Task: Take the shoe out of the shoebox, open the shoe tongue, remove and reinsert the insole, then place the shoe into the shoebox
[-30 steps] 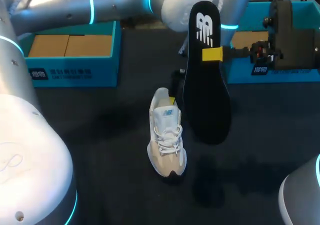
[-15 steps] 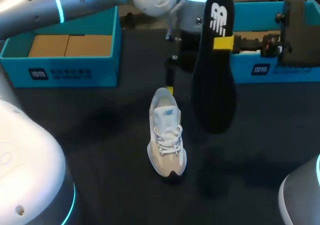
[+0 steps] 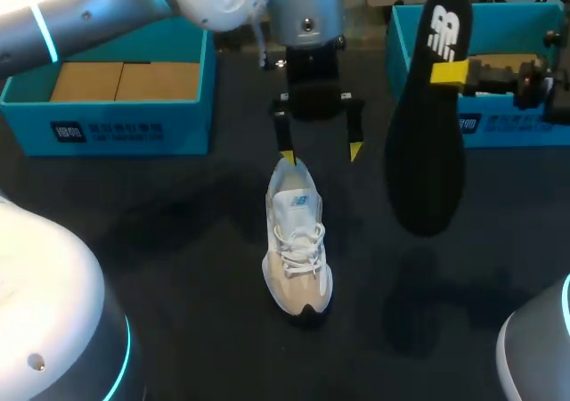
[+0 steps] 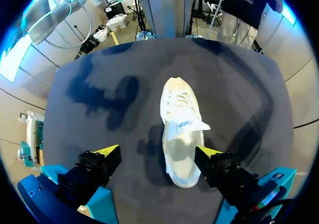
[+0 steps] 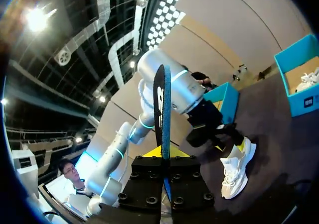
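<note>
Right tool (image 3: 450, 71), upper right, pinching insole (image 3: 426, 165) by heel end: may swing, slip. Left tool (image 3: 321, 154) spread at shoe (image 3: 298, 241) heel, centre; unclamped, your insertion push could skid it.

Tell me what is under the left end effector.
The white shoe stands on the dark table, heel end below the open left end effector, near one finger. The shoe hides the table beneath it.

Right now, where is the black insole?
In the head view, the insole hangs at the right, held near its top by the right pincer, right of the white shoe.
</note>
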`<state>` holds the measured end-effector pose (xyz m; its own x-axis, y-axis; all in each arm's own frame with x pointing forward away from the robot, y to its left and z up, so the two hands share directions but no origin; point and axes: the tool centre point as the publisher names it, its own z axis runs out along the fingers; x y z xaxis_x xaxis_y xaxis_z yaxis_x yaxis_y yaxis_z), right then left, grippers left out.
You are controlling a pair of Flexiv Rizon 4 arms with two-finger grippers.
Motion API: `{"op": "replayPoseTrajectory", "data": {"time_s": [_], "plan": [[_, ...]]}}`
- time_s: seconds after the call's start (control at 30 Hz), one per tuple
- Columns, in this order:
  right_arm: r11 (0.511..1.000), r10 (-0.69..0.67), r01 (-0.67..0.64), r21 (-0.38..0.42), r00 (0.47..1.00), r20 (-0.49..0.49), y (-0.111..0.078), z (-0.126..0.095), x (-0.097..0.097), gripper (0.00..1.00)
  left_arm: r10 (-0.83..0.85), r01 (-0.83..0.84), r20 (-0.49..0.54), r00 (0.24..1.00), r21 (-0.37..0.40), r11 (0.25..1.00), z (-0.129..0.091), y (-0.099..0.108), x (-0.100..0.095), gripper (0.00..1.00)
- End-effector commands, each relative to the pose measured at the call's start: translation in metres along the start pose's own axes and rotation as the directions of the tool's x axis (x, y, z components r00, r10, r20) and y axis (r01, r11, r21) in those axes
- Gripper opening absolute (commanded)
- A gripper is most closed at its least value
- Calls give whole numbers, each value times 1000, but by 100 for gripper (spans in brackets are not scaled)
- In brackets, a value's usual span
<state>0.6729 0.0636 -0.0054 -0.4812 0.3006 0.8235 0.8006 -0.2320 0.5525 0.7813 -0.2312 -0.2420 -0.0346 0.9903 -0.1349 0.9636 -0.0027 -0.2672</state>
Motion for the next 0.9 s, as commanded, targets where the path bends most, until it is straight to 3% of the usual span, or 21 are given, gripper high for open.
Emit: {"op": "replayPoseTrajectory", "data": {"time_s": [0.03,0.5,0.73,0.9], "plan": [[999,37,-37,12,999,5,5,-10,-10,0,1,-1,85,996,-5,1000,1,-2,5,100],[994,112,-112,-3,994,2,42,-5,-45,0,1,-1,85,996,-5,1000,1,-2,5,100],[995,101,-101,-20,995,0,70,8,-59,0,13,4,337,941,-51,999,-41,16,-8,100],[992,124,-124,2,992,1,84,13,-69,0,33,-7,410,912,-64,998,-60,25,-9,100]]}}
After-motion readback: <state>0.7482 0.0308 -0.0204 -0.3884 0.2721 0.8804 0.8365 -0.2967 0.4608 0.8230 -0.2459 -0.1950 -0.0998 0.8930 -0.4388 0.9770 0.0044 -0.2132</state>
